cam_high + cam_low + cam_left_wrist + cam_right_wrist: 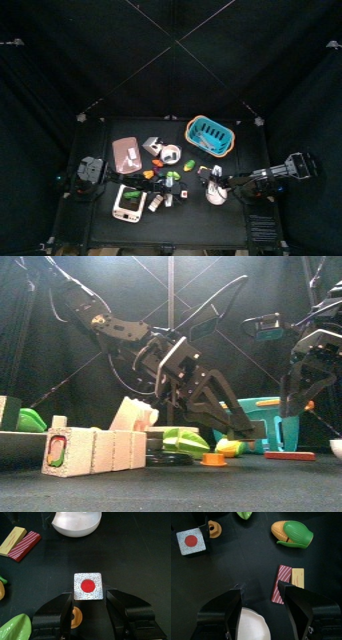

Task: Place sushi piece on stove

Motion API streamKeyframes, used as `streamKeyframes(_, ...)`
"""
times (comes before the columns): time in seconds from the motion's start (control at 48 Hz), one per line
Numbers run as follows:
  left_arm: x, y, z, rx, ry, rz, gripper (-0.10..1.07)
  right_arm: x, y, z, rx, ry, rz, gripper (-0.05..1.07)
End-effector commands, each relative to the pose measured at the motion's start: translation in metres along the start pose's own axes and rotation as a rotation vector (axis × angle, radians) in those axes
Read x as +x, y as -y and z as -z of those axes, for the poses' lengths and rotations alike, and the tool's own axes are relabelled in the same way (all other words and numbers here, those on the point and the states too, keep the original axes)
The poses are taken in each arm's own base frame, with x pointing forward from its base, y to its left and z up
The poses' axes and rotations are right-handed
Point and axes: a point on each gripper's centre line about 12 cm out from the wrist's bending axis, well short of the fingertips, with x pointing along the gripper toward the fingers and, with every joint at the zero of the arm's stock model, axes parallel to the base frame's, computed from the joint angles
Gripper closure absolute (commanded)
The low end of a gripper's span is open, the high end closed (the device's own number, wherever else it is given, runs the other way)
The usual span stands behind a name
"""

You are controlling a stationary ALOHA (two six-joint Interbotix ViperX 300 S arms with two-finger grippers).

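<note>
The sushi piece is a white square with a red centre. My left gripper is open around it, one jaw on each side. The left arm reaches across to the table's middle and hangs low there. The right wrist view shows the sushi piece too. The stove is a whitish-grey slab with dark round marks at the front left of the table, apart from the sushi; neither wrist view shows it. My right gripper is open and empty over a white bowl.
The white bowl lies ahead of the left gripper, with red-striped and yellow pieces beside it. An orange ring, a toy corn, a pink tray and a teal basket are on the table.
</note>
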Motion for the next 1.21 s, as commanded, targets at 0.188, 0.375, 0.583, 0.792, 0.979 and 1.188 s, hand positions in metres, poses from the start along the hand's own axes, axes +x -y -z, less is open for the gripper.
streamKeyframes(0.188,-0.054,0.012,-0.021,0.033,0.050,0.037,0.30,-0.004,-0.001,-0.005,0.007,0.022,-0.010,0.15)
streamKeyframes(0.375,-0.101,0.033,-0.002,0.086,0.010,0.101,0.30,-0.004,0.000,-0.006,0.010,0.024,-0.009,0.15)
streamKeyframes(0.583,-0.146,0.059,0.024,0.131,-0.038,0.188,0.30,-0.004,0.000,-0.006,0.010,0.025,-0.010,0.15)
streamKeyframes(0.792,-0.178,0.077,0.043,0.104,-0.085,0.252,0.30,-0.004,0.000,-0.006,0.014,0.025,-0.008,0.15)
streamKeyframes(0.979,-0.204,0.076,0.047,0.004,-0.079,0.268,0.30,-0.004,0.002,-0.006,0.024,0.021,-0.005,0.15)
streamKeyframes(1.188,-0.234,0.083,0.068,-0.049,-0.130,0.330,0.30,-0.003,0.003,-0.005,0.030,0.019,-0.002,0.15)
